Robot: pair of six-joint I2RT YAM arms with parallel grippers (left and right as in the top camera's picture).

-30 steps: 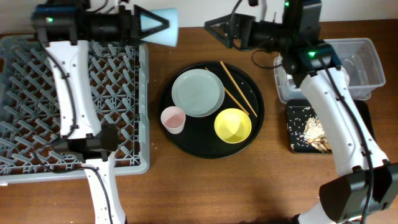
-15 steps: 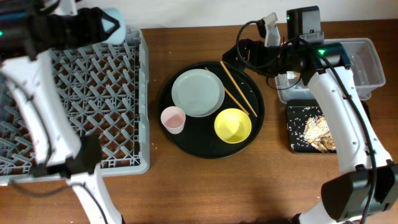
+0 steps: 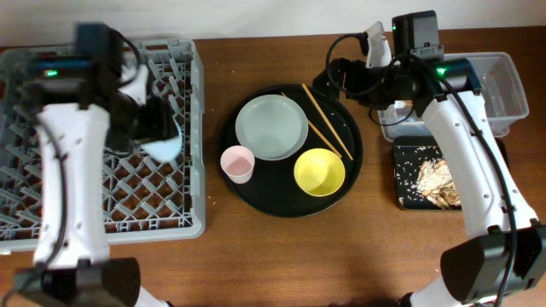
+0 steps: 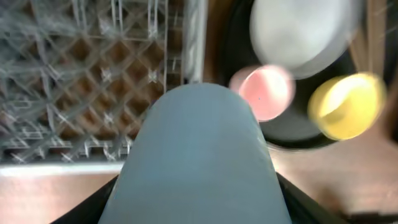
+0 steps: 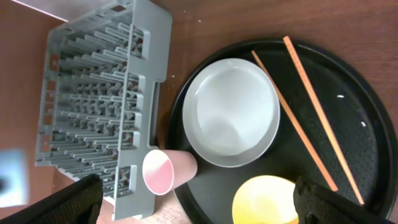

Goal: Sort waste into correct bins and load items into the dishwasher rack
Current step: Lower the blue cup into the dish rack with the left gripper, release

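A large round black tray with a low raised rim sits near the middle of a brown wood-grain worktop. Seen from the right wrist, a few tiny pale specks dot the tray's dark floor. More light specks lie scattered on the worktop to the tray's left.

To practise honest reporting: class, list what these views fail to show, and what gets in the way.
Overhead: motion blur smears the left gripper and light blue cup over the dishwasher rack; whether cup touches rack is unclear.
Left wrist: the cup hides the rack beneath.
Overhead: the right arm covers part of the clear tub and rectangular black tray.
Right wrist: the bottom edge cuts off the yellow bowl.
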